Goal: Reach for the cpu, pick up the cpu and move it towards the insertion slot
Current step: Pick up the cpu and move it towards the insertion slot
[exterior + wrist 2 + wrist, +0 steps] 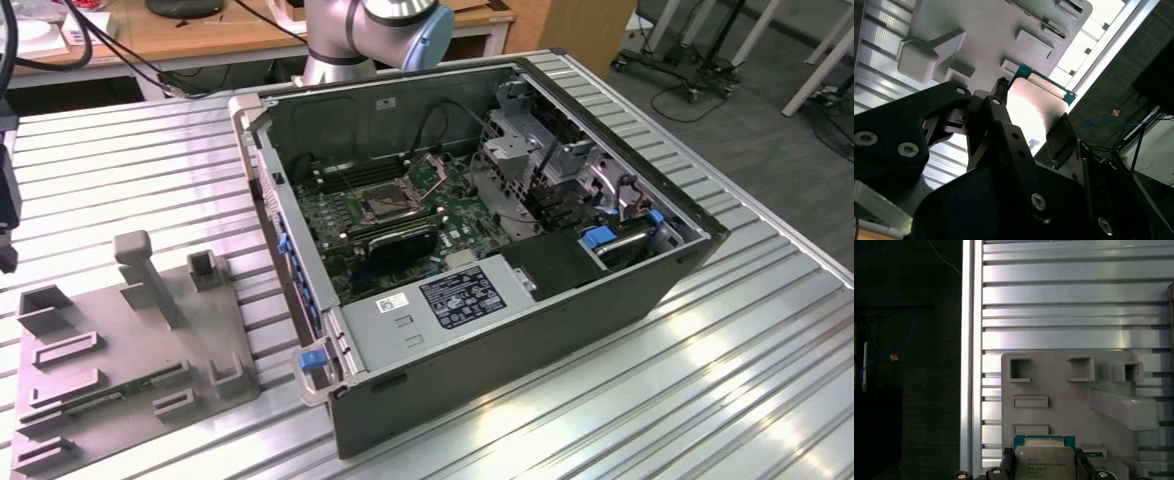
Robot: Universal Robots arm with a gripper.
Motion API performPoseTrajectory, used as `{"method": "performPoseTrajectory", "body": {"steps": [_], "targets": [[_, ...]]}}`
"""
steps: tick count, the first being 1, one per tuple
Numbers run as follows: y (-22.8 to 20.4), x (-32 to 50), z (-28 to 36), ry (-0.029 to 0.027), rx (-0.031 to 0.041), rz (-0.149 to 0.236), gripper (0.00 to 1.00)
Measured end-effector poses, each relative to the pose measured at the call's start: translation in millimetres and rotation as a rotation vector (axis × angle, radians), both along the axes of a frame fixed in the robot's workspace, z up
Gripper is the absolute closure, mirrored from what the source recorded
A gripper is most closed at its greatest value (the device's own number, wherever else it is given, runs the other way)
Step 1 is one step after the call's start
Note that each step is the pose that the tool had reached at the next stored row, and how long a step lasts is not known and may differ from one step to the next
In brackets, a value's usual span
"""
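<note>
- Ribbed aluminium table [747,330] carries everything; in the first wrist view its long edge runs beside a dark floor [904,365].
- Robot arm [360,30] rises at the far side of the table in the exterior view.
- Open computer case [561,330] lies on its side mid-table, with the green motherboard [400,225] showing inside.
- Grey plastic tray [120,350] sits near, toward the exterior view's left, well apart from the case opening. Both wrist views show its square recesses and raised blocks from close by.
- Insertion slot [378,205], a small square with a metal frame and a dark centre, sits on the motherboard inside the case.
- Gripper [1032,104] is black, with its two fingers [1004,130] drawn in against opposite edges of the cpu [1044,465], pinching it.
- In the first wrist view the cpu's pale metal top faces the camera, with a green rim along one edge. The second wrist view shows it between the fingers as a bright plate with a teal corner.
- The cpu is over the tray, well apart from the slot; whether it touches the tray cannot be told.
</note>
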State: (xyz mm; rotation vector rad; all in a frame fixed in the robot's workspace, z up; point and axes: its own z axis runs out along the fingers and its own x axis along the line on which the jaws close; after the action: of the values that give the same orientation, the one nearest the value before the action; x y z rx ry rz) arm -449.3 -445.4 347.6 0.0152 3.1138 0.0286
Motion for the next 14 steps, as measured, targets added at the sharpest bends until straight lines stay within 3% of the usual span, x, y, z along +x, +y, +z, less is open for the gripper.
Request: {"method": "performPoseTrajectory", "body": {"steps": [14], "targets": [[0.0, 0.6, 3.5, 0.0001, 0.0, 0.0, 0.45]]}}
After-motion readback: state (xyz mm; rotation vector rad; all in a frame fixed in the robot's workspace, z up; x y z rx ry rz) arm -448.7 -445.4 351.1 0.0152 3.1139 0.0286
